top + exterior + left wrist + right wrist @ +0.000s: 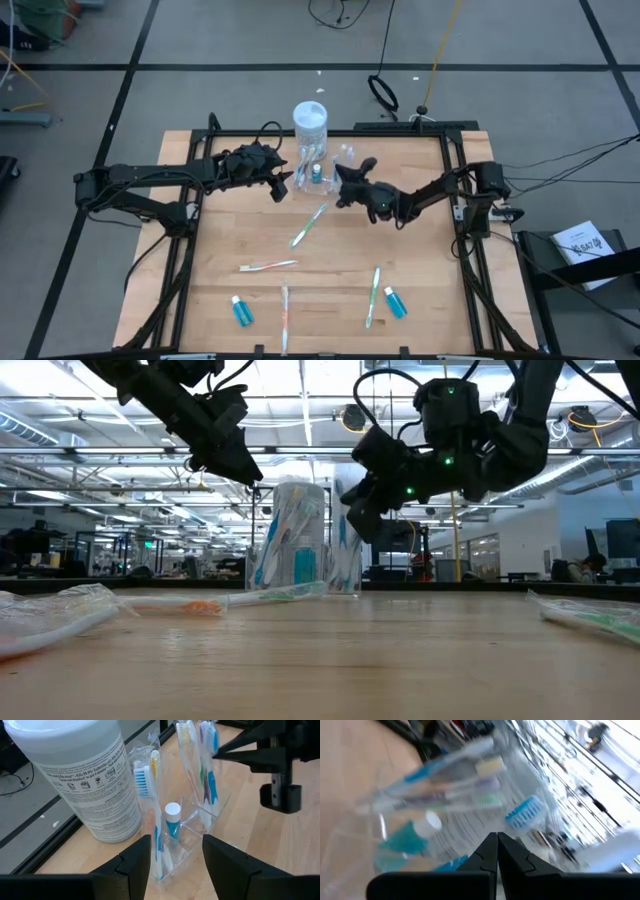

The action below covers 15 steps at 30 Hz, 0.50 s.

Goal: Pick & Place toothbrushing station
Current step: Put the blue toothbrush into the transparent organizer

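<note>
The toothbrushing station [316, 168] is a clear plastic holder standing at the table's far middle. It holds wrapped toothbrushes and a small blue bottle [172, 820]. It stands right in front of the white jar [310, 120]. My left gripper [175, 855] is open just left of the station. Its fingers point at the holder's near end, and in the low view [248, 470] they are raised and apart from it. My right gripper [496, 845] is shut just right of the station, its tips at the wrapped toothbrushes' upper ends [207, 742]. My right gripper's shut fingertips [220, 751] come level from the table's right side, up against the tops of the wrapped toothbrushes in the station. I cannot tell whether they touch the wrapping. Nothing shows between the fingers in the right wrist view.
Wrapped toothbrushes lie loose on the table in the middle [308, 225], left of middle [268, 266], at the near edge [285, 318] and at the near right [373, 295]. Two small blue bottles lie near the front [240, 310] [394, 302].
</note>
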Each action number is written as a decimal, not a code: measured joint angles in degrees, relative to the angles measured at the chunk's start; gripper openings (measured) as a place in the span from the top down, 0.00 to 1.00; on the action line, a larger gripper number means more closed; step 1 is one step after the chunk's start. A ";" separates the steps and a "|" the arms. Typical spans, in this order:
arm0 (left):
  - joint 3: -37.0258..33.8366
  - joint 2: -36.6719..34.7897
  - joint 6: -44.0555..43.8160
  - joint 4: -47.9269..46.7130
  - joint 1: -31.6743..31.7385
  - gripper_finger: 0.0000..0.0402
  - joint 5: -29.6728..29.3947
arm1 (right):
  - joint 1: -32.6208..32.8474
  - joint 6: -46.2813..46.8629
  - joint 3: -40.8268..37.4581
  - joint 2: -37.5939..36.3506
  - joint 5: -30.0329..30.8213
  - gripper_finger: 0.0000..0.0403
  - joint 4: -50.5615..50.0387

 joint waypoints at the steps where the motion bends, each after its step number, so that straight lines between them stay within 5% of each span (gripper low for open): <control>1: 0.00 0.00 -0.20 0.00 0.00 0.54 0.00 | 0.33 -0.10 0.00 -0.02 1.77 1.00 -0.67; 15: 0.00 0.00 -0.44 0.00 0.02 0.54 0.02 | 0.79 -0.88 -0.04 -0.40 7.59 0.92 -1.59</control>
